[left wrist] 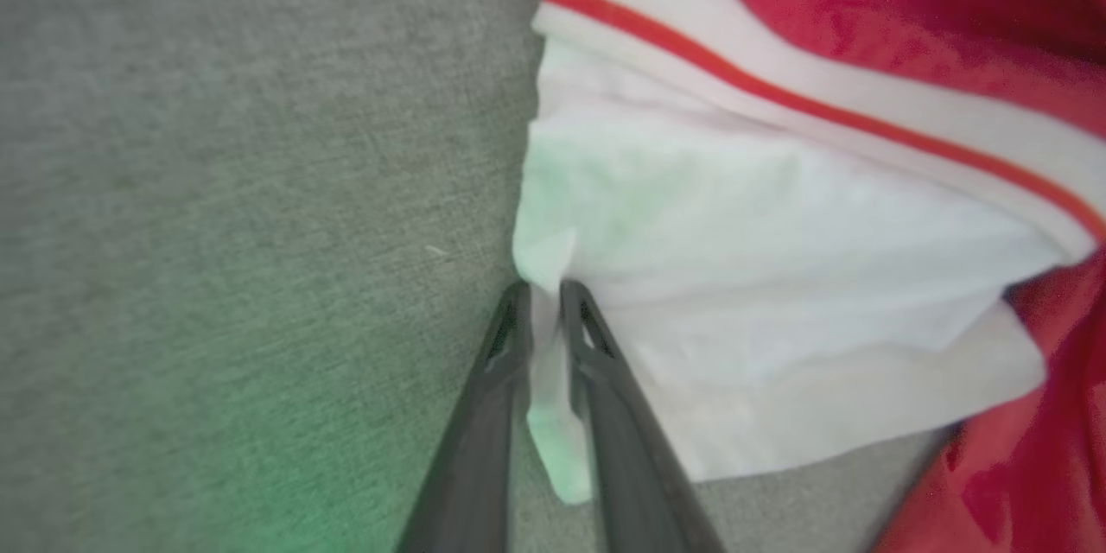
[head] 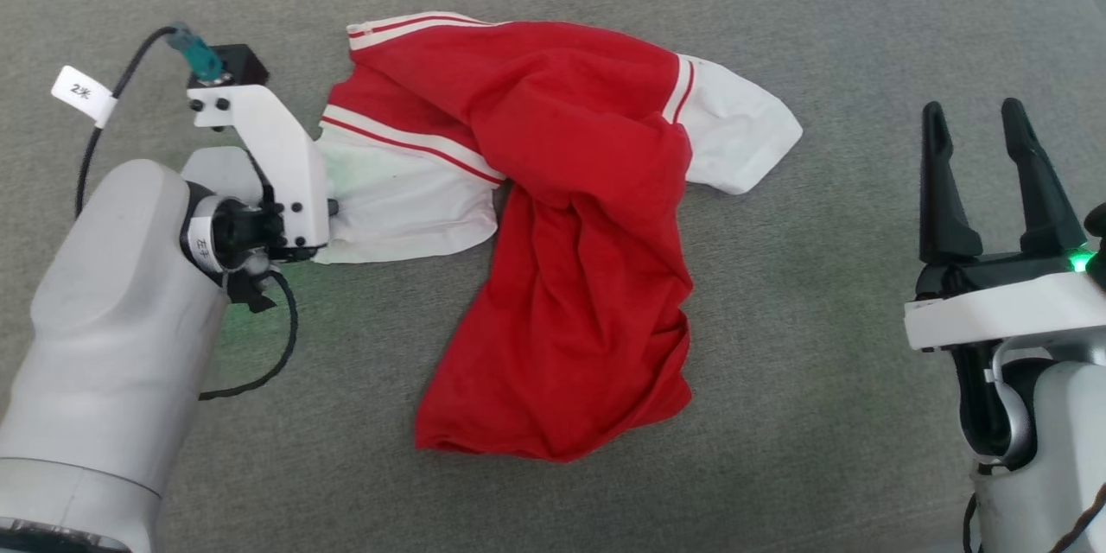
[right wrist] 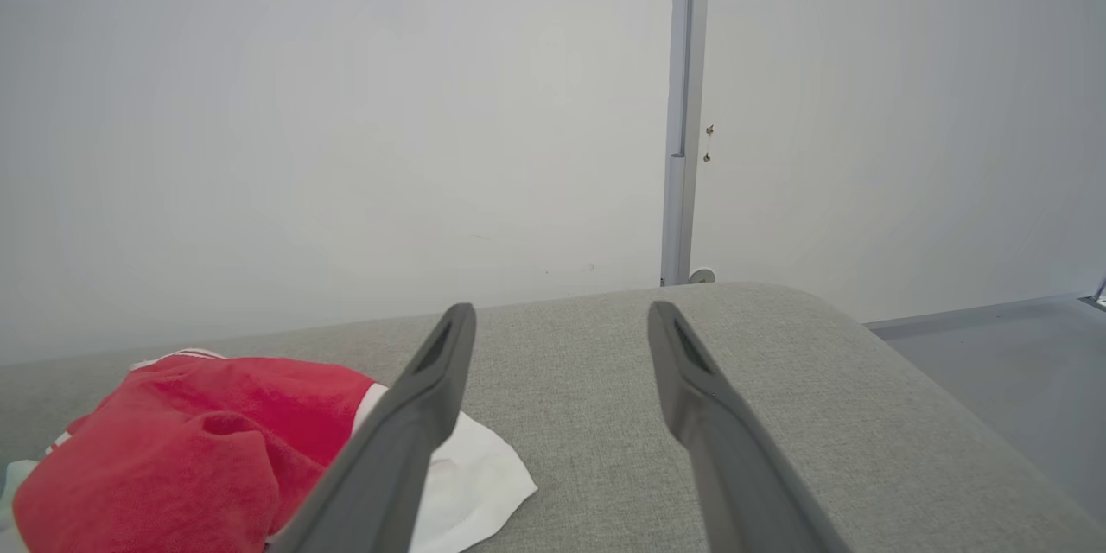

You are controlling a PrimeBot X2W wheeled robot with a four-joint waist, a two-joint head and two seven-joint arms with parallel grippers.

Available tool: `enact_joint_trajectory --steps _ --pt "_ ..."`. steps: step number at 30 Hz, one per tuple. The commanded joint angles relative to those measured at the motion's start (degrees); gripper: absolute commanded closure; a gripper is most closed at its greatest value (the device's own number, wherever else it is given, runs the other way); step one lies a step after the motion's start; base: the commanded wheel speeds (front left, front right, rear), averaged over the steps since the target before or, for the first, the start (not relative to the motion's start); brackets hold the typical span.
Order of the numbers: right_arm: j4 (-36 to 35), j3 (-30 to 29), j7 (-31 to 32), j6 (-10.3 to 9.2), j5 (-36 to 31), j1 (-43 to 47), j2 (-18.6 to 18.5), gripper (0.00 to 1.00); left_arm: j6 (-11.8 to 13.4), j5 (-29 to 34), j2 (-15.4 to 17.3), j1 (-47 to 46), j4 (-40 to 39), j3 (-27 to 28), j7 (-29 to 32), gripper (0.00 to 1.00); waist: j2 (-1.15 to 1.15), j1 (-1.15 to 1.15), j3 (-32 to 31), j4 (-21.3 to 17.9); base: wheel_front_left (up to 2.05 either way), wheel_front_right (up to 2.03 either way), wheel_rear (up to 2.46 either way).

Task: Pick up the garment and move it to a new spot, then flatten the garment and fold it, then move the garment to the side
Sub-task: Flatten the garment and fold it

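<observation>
The garment [head: 570, 216] lies crumpled mid-cushion [head: 847, 346], red folds covering part of one sleeve [left wrist: 760, 251]. The left gripper [left wrist: 543, 294] pinches that sleeve's white edge; in the head view the wrist hides its fingers. The right gripper [head: 972, 108] hangs spread and empty near the right edge.

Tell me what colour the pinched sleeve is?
White sleeve with a red stripe, best in the left wrist view.

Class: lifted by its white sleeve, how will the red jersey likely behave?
Probably floppy: the garment lies in soft crumpled folds, so should hang limp. The left gripper pinches only a thin sleeve edge, so it might slip.
</observation>
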Motion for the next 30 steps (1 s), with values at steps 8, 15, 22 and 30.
enact_joint_trajectory --steps 8,15,22,30 --pt "-0.33 -2.14 1.10 -0.01 0.10 1.10 -0.26 0.00 -2.04 -0.11 3.92 3.47 -2.24 -0.19 -0.72 1.00 -0.01 0.00 -1.72 2.90 0.00 0.00 0.00" --pt "-1.43 -3.58 2.51 -0.01 -0.06 3.10 -0.16 0.00 -0.06 0.75 12.05 5.65 -10.88 1.85 0.58 1.00 -0.01 0.00 -3.41 4.58 0.00 0.00 0.00" --pt "-2.55 -4.57 4.31 -0.02 0.26 4.45 0.05 0.00 4.15 1.55 18.94 11.75 -19.76 3.15 3.31 1.00 -0.01 0.00 -3.40 5.16 0.00 0.00 0.00" --pt "-3.28 -4.20 5.58 -0.01 0.30 3.72 0.13 0.00 7.45 -1.14 18.27 14.74 -24.88 4.89 3.73 0.00 -0.01 0.00 -2.31 5.88 0.00 0.00 0.00"
